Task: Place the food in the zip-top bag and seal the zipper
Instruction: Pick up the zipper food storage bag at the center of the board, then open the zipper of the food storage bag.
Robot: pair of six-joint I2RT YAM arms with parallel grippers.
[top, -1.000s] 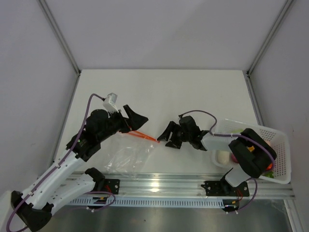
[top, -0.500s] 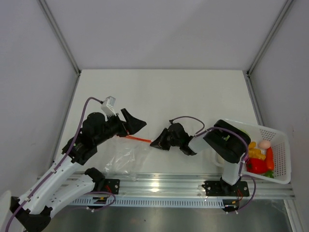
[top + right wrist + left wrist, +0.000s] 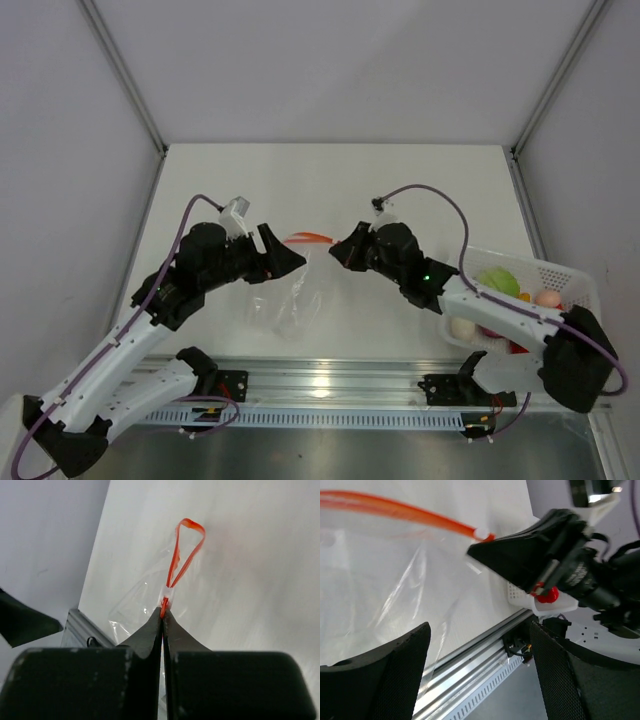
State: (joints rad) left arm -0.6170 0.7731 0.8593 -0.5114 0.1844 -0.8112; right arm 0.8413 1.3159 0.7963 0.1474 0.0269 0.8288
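Right gripper [image 3: 163,614] pinches shut on the zipper [image 3: 186,545] end. The zip-top bag [image 3: 290,300] dangles between the arms. Left gripper [image 3: 480,635] gapes wide, empty. Risk — the thin strip slips free, and the bag drops. Food [image 3: 500,283] sits in the basket [image 3: 583,330].

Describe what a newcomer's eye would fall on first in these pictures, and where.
The right gripper is pinched shut on one end of the red-orange zipper of the clear bag, mid-table. The left gripper stands open just beside that bag. At the right edge, a white basket holds the toy food.
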